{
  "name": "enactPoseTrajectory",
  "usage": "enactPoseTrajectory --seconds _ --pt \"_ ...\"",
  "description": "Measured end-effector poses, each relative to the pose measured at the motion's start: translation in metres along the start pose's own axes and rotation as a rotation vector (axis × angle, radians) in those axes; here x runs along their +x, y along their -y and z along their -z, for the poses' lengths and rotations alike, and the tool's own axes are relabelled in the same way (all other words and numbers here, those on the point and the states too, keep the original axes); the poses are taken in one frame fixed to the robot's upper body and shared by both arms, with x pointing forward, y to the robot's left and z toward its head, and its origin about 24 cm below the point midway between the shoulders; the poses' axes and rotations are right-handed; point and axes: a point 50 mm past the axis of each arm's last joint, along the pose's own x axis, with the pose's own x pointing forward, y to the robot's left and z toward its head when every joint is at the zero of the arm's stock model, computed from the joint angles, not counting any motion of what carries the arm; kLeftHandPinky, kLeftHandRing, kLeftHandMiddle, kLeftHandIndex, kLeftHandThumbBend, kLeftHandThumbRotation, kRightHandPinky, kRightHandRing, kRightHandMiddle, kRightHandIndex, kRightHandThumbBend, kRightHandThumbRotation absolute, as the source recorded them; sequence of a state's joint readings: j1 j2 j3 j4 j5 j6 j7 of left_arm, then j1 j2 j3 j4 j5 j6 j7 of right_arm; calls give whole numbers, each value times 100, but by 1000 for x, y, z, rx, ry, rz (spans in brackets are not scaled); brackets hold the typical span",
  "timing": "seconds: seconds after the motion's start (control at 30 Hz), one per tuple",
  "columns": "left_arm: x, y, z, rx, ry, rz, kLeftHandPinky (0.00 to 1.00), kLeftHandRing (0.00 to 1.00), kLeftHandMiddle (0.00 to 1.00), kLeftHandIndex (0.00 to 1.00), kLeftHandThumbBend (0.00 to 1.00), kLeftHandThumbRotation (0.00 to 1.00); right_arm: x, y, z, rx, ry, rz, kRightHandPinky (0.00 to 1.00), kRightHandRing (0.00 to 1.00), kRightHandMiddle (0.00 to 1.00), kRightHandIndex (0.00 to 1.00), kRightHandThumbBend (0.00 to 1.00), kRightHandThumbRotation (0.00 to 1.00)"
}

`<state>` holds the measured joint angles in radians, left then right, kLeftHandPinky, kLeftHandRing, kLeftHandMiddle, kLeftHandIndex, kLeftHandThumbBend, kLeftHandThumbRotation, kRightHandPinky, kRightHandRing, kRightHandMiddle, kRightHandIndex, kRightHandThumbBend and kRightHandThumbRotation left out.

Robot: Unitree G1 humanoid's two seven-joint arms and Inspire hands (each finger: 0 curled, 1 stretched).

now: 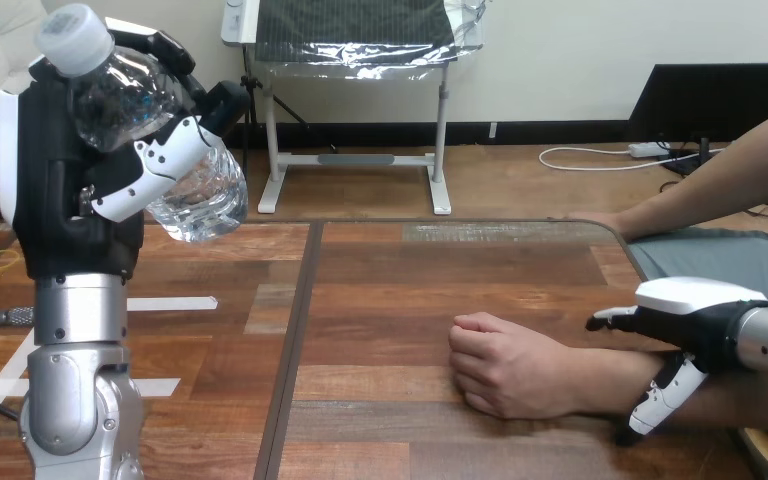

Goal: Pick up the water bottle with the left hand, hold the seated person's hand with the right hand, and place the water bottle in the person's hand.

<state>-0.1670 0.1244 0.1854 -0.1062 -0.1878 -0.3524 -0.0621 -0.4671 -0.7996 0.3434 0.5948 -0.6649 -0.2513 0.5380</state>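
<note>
- Head view: the left hand (70, 190) is raised at the view's left, with its fingers (155, 165) and thumb curled tight round the one water bottle (125, 95).
- This bottle is clear with a white cap, tilted, and held well above the table (380, 290).
- The right hand (695, 305) lies over the person's wrist (610, 375), with fingers spread open, one white finger showing at its near side.
- The person's hand (505, 365) rests on the table, loosely fisted.
- A second forearm (720, 175) reaches to the table's far edge.
</note>
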Motion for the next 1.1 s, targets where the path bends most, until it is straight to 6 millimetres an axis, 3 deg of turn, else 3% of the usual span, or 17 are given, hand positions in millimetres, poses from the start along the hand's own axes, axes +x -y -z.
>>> enactPoseTrajectory --seconds 1.1 --pt "0 -7 -1 -5 -5 -26 21 26 33 40 58 0 8 -14 -3 37 -16 5 66 89 90 91 95 53"
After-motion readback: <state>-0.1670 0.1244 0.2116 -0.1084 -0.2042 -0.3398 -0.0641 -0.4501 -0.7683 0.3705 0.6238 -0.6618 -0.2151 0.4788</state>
